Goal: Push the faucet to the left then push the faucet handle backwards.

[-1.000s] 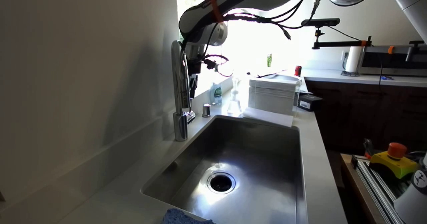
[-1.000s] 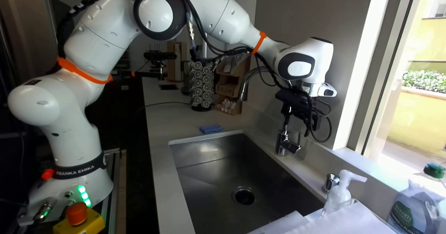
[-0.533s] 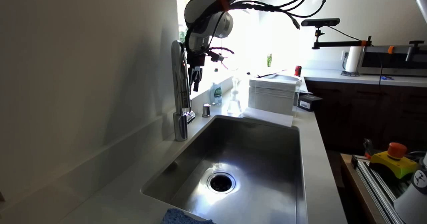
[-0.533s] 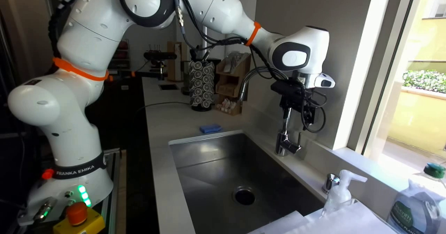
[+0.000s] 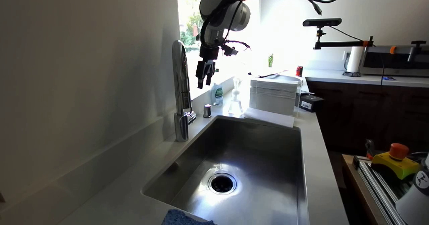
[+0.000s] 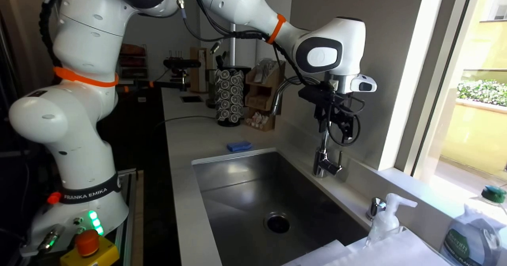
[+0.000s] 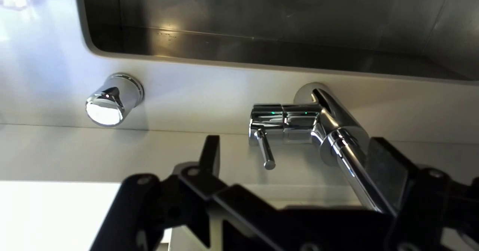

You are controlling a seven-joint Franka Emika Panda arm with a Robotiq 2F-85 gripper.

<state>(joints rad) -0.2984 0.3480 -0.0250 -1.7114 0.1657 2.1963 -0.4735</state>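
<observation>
The faucet (image 5: pixel 181 70) is a tall chrome gooseneck behind the sink. In an exterior view its arched spout (image 6: pixel 278 95) shows left of the gripper; the top of its stem is hidden behind the gripper. The faucet handle is a thin pin lever (image 7: pixel 265 152) on the side knob of the stem; it also shows upright in an exterior view (image 6: pixel 340 157). My gripper (image 5: pixel 204 82) points down, above and to the window side of the faucet. In the wrist view its fingers (image 7: pixel 295 150) are wide apart and empty; lever and stem appear between them, farther off.
The steel sink (image 6: pixel 222 218) lies in front of the faucet. A chrome knob (image 7: pixel 114 101), a pump bottle (image 6: pixel 384 218) and a detergent bottle (image 6: pixel 471 230) stand along the back counter. A white stack (image 5: pixel 273 97) is beyond the sink. A blue sponge (image 6: pixel 239 146) lies near the sink's end.
The arm has lifted and drawn back from the faucet. In an exterior view the gripper has moved from behind the spout to its right. The faucet and lever look unmoved.
</observation>
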